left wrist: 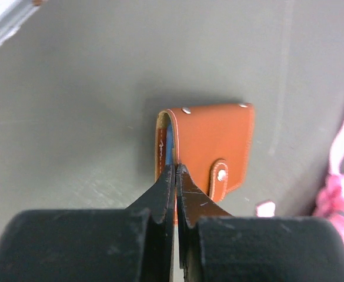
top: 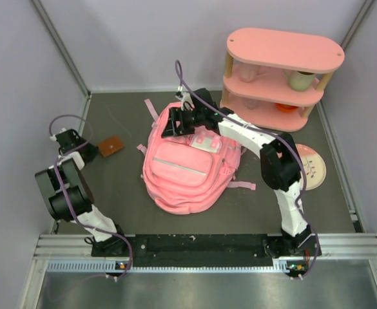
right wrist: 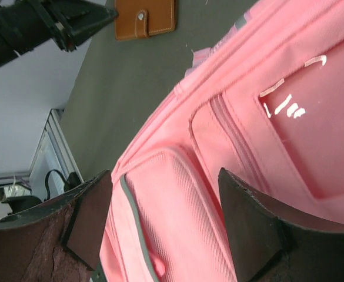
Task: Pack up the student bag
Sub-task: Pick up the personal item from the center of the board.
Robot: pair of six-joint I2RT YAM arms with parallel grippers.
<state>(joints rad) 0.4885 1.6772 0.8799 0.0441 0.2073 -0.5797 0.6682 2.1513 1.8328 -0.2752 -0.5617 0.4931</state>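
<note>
Large pink fabric backpack [top: 185, 174] lies flat, pockets up, mid-table on dark grey table [top: 117, 199]. Right gripper [right wrist: 166, 223] over its top end, jaws wide apart. Left gripper [left wrist: 174, 171] closed tight, tips at near edge of tan leather snap wallet [left wrist: 213, 138]; whether pinched, cannot tell.

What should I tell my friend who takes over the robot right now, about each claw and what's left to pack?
Left gripper: shut, with its tips at the near edge of the brown wallet. The wallet lies on the table left of the bag. I cannot tell whether the gripper pinches it.
Right gripper: open, with its jaws spread over the front pockets of the student bag.
Bag: lying mid-table, front side up.
Done: nothing visibly packed.
Left: probably lift the wallet, open a pocket and put the wallet inside.
</note>
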